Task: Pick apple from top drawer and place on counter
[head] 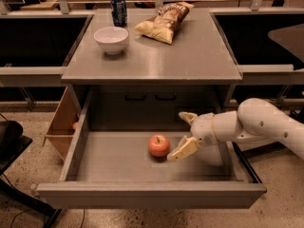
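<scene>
Apple [159, 145] sits on the floor of the top drawer [114, 161], approx. center of frame, a bit right of the drawer's middle, stem up. Drawer is pulled out, w/ its front panel running along the bottom of the frame.

My gripper [185, 133] is inside the drawer at center-right, just beside the apple on its right. Fingers are spread wide & hold nothing: one points up toward the drawer's back, the other is low w/ its tip right at the apple's side. Can't tell if it touches. My arm [266, 125] comes in from the right edge of frame, over the drawer's right wall.

Counter [190, 56] fills the upper middle, its front edge above the drawer's rear. On it: white bowl [111, 39] upper left, blue soda can [118, 11] just behind it at the top, chip bag [164, 23] lying flat at top center. All three are well apart from the apple.

Cardboard box [61, 125] stands at mid-left, just beside the drawer's left wall.
</scene>
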Robot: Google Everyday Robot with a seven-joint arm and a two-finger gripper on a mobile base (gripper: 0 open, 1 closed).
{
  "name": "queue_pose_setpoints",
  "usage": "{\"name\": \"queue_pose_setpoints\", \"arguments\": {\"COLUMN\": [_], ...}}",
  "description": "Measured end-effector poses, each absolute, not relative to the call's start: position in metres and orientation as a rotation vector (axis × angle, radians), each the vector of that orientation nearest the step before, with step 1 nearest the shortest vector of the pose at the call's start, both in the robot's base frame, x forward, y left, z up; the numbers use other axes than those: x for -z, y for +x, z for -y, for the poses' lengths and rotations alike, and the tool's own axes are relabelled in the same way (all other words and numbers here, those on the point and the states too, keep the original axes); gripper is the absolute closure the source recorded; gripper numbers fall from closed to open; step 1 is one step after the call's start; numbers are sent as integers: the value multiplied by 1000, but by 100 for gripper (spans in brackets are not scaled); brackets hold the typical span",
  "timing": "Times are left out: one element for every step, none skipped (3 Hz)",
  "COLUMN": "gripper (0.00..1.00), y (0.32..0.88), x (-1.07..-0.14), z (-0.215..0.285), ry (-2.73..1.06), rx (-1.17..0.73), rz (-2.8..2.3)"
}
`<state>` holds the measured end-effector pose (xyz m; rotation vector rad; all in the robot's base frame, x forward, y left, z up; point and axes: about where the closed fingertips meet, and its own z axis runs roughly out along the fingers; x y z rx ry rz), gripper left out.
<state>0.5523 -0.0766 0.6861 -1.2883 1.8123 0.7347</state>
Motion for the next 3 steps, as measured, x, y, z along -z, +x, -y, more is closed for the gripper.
{"name": "queue_pose_setpoints", "arguments": {"gripper": [0,0,19], "y": [554,555,558], "x": [-659,-639,-624], "z": [58,43,29], "ry": [-1344,-1400,-1440], "rx": [-740,-729,-729], "rz": [-1786,-1763,-1741]}}
